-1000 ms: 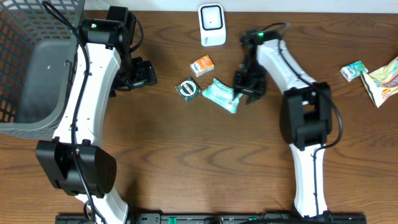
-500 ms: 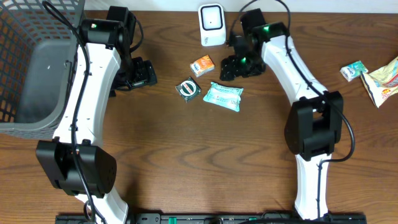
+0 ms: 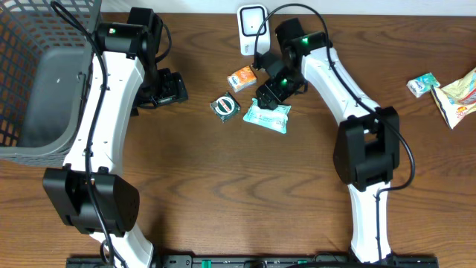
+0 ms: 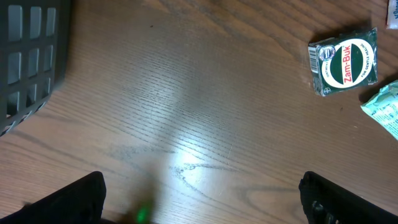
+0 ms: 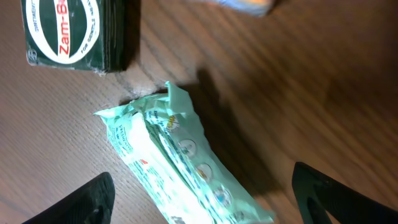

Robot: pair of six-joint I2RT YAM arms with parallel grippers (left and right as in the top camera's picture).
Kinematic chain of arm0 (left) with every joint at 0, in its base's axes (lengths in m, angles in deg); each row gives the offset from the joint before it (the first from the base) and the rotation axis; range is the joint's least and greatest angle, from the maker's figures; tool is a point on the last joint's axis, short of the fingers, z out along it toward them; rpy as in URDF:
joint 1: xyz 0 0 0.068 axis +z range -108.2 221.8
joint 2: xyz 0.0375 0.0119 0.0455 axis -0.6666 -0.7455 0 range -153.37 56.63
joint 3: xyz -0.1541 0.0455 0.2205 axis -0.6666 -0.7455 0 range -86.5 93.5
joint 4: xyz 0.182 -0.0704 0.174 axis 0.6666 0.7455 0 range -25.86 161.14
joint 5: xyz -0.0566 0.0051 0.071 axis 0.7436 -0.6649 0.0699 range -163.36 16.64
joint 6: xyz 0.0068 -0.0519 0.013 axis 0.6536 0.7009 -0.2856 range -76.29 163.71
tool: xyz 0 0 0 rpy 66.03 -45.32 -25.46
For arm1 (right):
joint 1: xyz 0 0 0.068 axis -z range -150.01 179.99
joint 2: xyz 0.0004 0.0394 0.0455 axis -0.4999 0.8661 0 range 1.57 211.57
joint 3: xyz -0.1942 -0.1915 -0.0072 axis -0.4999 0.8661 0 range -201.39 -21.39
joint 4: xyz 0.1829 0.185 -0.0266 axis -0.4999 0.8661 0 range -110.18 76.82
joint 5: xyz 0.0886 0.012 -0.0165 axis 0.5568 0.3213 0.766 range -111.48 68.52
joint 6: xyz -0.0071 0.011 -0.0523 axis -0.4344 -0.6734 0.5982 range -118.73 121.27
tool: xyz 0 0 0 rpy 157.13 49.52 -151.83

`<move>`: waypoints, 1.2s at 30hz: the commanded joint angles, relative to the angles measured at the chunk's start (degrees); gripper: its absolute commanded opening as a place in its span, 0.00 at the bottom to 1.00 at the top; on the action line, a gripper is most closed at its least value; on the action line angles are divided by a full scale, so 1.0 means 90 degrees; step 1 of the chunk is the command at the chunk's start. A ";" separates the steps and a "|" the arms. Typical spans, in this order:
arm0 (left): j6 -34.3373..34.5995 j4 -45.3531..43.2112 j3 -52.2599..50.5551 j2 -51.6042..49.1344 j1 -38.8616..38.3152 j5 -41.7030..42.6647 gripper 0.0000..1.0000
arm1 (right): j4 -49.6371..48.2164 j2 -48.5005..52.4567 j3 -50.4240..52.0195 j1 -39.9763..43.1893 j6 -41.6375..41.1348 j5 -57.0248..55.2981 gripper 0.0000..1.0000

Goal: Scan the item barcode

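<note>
Mint-green packet: we take this as the item to scan. The mint-green packet lies flat on the table, nearest us in the middle cluster, and nothing grips it.
Zam-Buk box: the dark green Zam-Buk box sits just beside the packet at its 10 o'clock, label up.
Right gripper: the right gripper hangs at the packet's 12 o'clock, over its far edge. Its jaws are spread wide and grasp nothing. We cannot tell if it touches the wrapper.
Left gripper: the left gripper is at the Zam-Buk box's 9 o'clock, released and empty, with bare wood under it.
Right edge: a small teal pack and a yellow snack bag lie well apart at 3 o'clock.
Orange box: the orange box lies at the Zam-Buk box's 1 o'clock.
Basket: the grey basket is at the left gripper's 9 o'clock.
Scanner: the white scanner stands farthest, at the orange box's 12 o'clock.
</note>
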 commanded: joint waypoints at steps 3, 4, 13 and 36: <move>0.0039 0.0015 -0.0015 0.0107 0.0002 0.0012 0.97 | 0.0102 0.0505 0.0083 -0.0029 0.0177 0.0296 0.80; 0.0039 0.0015 -0.0015 0.0107 0.0002 0.0012 0.98 | 0.0155 0.0585 0.0083 -0.0029 0.0177 0.0345 0.79; 0.0039 0.0015 -0.0015 0.0107 0.0002 0.0012 0.98 | 0.0729 0.0746 0.0075 -0.0046 -0.0070 0.0886 0.01; 0.0039 0.0015 -0.0015 0.0107 0.0002 0.0012 0.98 | -0.0206 -0.2072 -0.0393 0.0882 -0.2130 0.4874 0.01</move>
